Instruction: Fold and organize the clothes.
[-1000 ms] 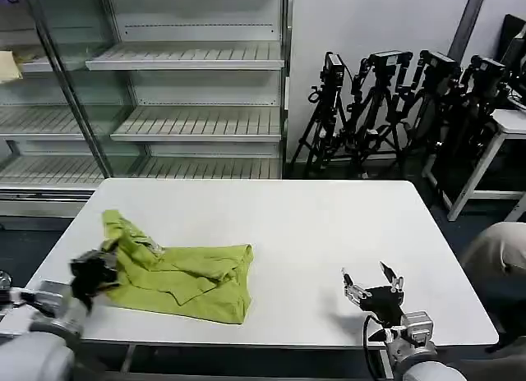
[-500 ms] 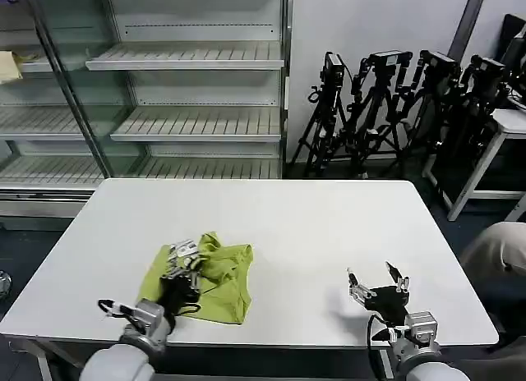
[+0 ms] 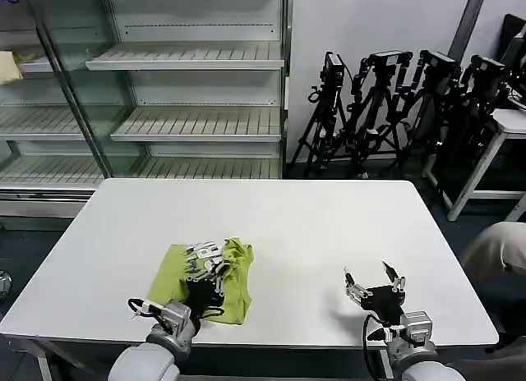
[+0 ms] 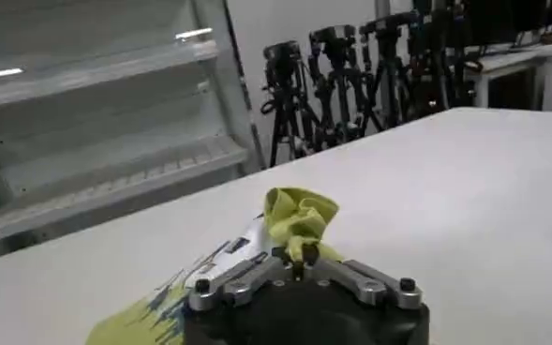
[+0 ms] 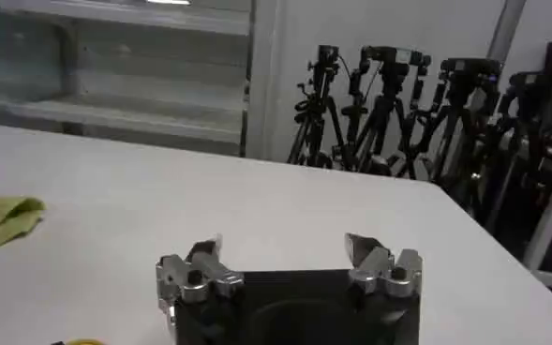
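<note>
While my left pincer (image 3: 204, 264) is loosening on a bunched edge of the lime T-shirt (image 3: 177, 276), carrying it across the rest of the cloth, the job is a clean fold. The shirt lies on the near-left part of the white tabletop (image 3: 329, 225), already doubled into a compact heap. From my left wrist camera a tuft of green fabric (image 4: 299, 217) pokes up just past my fingers, so the hold looks gathered rather than flat, and it is loosening.

To do this well, I judge I should keep the edge low and taut, lay it square over the layer beneath, and let go only once it rests flat; dropping it from a height would likely let the thin cloth crumple again.

My right pincer (image 3: 374, 281) hovers over bare tabletop near the front-right, fingers spread wide and holding nothing, well apart from the shirt. It could pin the far layer if the cloth slides.

Behind the tabletop stand bare shelves (image 3: 189, 122) and a cluster of camera tripods (image 3: 386, 110), both well clear. Nothing sits in my path.
</note>
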Robot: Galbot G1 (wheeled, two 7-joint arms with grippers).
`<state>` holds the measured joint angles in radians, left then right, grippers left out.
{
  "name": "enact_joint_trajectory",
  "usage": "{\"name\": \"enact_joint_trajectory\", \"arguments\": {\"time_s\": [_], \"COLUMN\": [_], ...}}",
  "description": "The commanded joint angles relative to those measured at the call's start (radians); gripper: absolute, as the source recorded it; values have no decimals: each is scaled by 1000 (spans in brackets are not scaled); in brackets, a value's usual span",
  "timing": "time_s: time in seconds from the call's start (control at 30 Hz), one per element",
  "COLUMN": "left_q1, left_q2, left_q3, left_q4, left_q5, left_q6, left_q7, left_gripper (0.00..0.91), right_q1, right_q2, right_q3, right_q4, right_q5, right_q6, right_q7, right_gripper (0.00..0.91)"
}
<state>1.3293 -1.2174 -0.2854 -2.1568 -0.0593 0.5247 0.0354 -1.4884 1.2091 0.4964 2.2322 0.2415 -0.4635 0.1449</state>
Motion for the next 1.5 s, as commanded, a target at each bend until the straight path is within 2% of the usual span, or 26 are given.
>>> {"name": "enact_joint_trajectory", "arguments": {"time_s": [0.03,0.2,0.33,0.53,0.67,0.73,1.23,1.27,1.3,1.33,1.5], "left_q1": [-18,-22,-30,4,34,49,5,2,1,0,1], "left_q2": [-17,-18,-2,28,13,12,-12,-11,-11,-11,-13], "left_q3": [46,0,-108,-280,-335,-338,-313,-313,-312,-312,-311], "left_q4": [-25,-88,-125,-45,48,64,237,241,243,243,235], "left_q5": [-116,-242,-304,-292,-329,-388,-458,-464,-466,-473,-510], "left_q6": [-14,-44,-42,-45,21,54,54,54,53,53,54], "left_q7": [-49,-63,-73,-139,-165,-167,-94,-95,-97,-98,-98], "left_gripper": [907,907,907,907,907,907,907,584,363,20,20], "right_q1": [5,12,16,19,17,14,-4,-3,-3,-3,1], "right_q2": [4,5,5,4,1,-1,-8,-8,-8,-8,-6], "right_q3": [-8,-21,-30,-38,-35,-34,-9,-9,-10,-10,-12], "right_q4": [-2,-4,-7,-9,-10,-8,-4,-6,-6,-7,-11], "right_q5": [-4,-8,-11,-10,-8,-8,-3,-3,-3,-3,-3], "right_q6": [-1,-3,-4,0,5,6,17,18,19,19,19], "right_q7": [0,0,0,-4,-6,-6,-9,-9,-9,-9,-9], "right_gripper": [907,907,907,907,907,907,907,907,907,907,907]}}
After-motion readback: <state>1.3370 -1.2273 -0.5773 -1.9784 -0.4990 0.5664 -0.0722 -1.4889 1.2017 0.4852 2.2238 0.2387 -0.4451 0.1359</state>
